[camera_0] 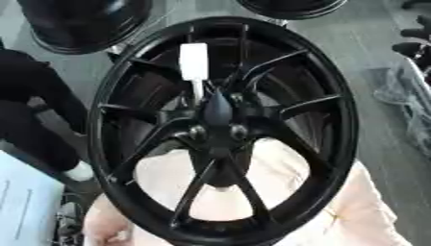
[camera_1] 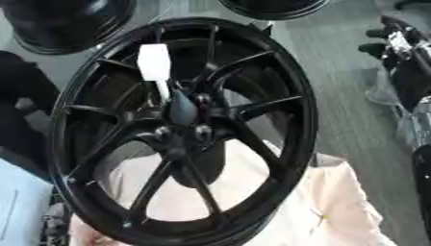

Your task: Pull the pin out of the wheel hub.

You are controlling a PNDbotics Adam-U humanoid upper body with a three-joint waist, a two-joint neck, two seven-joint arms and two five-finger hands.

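While the right hand point(camera_1: 394, 44) showed only at the upper right edge, black with a silver glint, its arm ran down that same edge below it. Whether the hand was spread or closed could not be told. It touched nothing and stood clear of the wheel point(camera_1: 308, 110).

Well apart from the hand, to its left and slightly lower, the pin point(camera_1: 154, 61) still sat in the wheel hub point(camera_1: 182, 114). Its white handle stuck up and away, and a thin shaft ran down into the hub left of its centre. The wheel, black and many-spoked, lay tilted between the hand and a dark shape point(camera_0: 30, 96) at the far left, which could not be made out. Below the hand, a pale cloth point(camera_1: 336, 206) lay under the wheel. Another dark wheel point(camera_0: 80, 24) sat beyond, far left of the hand.
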